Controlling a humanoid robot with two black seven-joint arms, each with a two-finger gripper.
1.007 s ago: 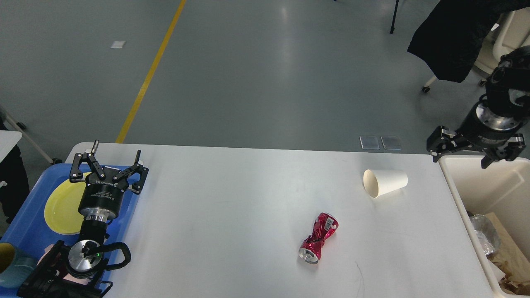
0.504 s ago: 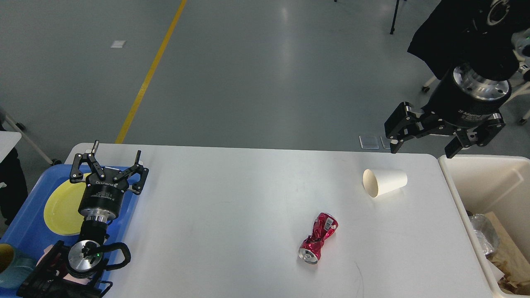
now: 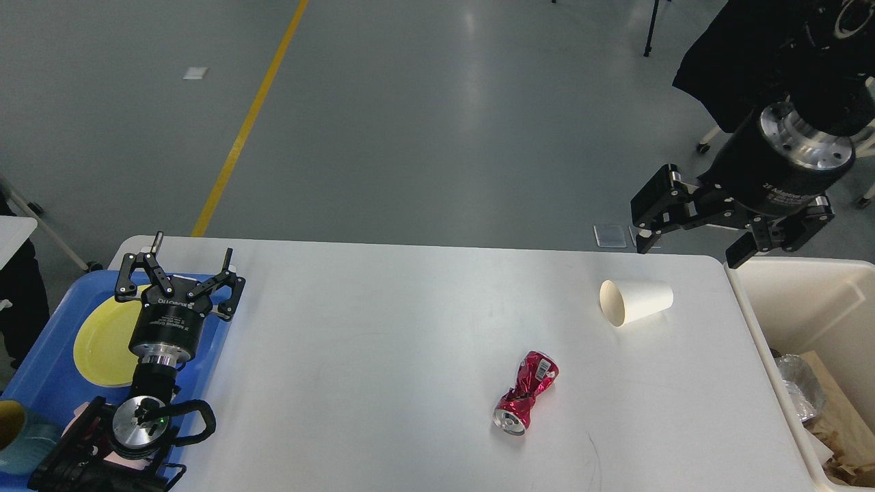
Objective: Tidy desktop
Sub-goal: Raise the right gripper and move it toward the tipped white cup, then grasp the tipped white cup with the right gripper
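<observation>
The white worktop (image 3: 383,328) fills the middle of the view, with a blue tray (image 3: 48,369) off its left end and a cream bin (image 3: 813,307) off its right end. Two bits of rubbish lie on it: a paper cup (image 3: 637,301) on its side at the far right, mouth to the left, and a crushed red can (image 3: 526,402) nearer and further left, well apart from the cup. The right hand (image 3: 687,251) hangs above the far right corner, fingers spread and empty, just beyond the cup. The left hand (image 3: 179,273) sits open over the tray's right edge, holding nothing. The cup looks light and thin-walled, likely to buckle or roll, so a gentle pinch across its body seems best. The can looks stiff, and its pinched waist offers a good hold
</observation>
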